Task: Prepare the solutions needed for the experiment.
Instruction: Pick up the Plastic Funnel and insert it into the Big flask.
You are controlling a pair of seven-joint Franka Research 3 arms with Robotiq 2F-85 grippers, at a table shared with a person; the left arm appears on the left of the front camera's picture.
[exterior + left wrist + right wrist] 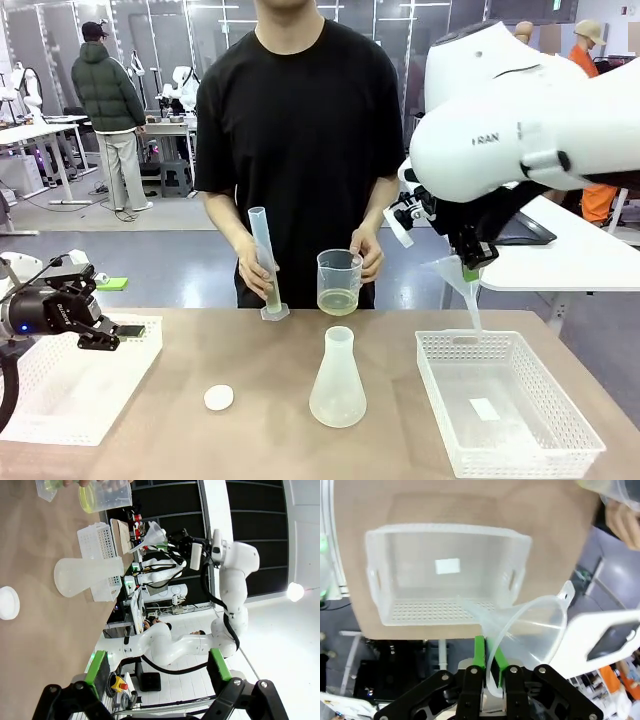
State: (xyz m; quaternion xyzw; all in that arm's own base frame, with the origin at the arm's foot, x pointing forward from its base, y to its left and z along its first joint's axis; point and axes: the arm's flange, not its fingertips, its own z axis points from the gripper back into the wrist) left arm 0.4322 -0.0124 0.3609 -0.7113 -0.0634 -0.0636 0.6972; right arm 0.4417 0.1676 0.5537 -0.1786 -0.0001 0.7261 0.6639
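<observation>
The person at the far side holds a translucent beaker (pixel 339 282) with a shallow layer of pale yellow-green solution (pixel 338 301) and steadies a tall graduated cylinder (pixel 265 262) with the other hand. The beaker (pixel 105 495) also appears in the left wrist view. An empty conical flask (pixel 337 378) stands mid-table. My right gripper (pixel 470 268) is shut on the rim of a translucent funnel (pixel 532 625), held above the far edge of the right basket. My left gripper (pixel 157 662) stands open over the left tray, nothing between its green pads (pixel 98 667).
A white mesh basket (pixel 540 440) with a small white label inside sits at the right. A white tray (pixel 60 400) lies at the left under my left arm. A small white round cap (pixel 219 397) rests to the left of the flask.
</observation>
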